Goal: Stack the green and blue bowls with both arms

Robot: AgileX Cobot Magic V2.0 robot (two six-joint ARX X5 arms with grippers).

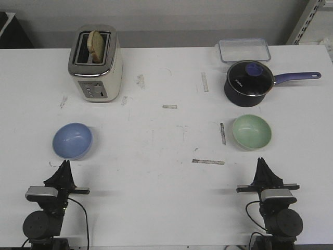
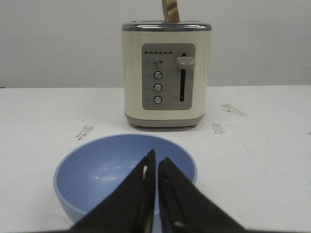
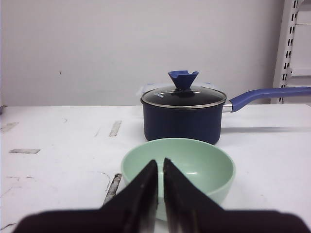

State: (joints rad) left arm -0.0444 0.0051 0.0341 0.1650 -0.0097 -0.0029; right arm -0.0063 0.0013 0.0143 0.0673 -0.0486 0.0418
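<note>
The light blue bowl (image 1: 72, 140) sits on the white table at the left; it fills the near part of the left wrist view (image 2: 97, 167). The pale green bowl (image 1: 252, 131) sits at the right, in front of the saucepan; it also shows in the right wrist view (image 3: 194, 165). My left gripper (image 1: 65, 164) is shut and empty, just short of the blue bowl's near rim (image 2: 156, 160). My right gripper (image 1: 261, 161) is shut and empty, just short of the green bowl (image 3: 160, 165). Both bowls are upright and apart.
A cream toaster (image 1: 95, 63) with a slice of bread stands at the back left. A dark saucepan (image 1: 248, 82) with a lid and purple handle stands right behind the green bowl. A clear lidded box (image 1: 244, 50) lies behind it. Tape marks dot the table.
</note>
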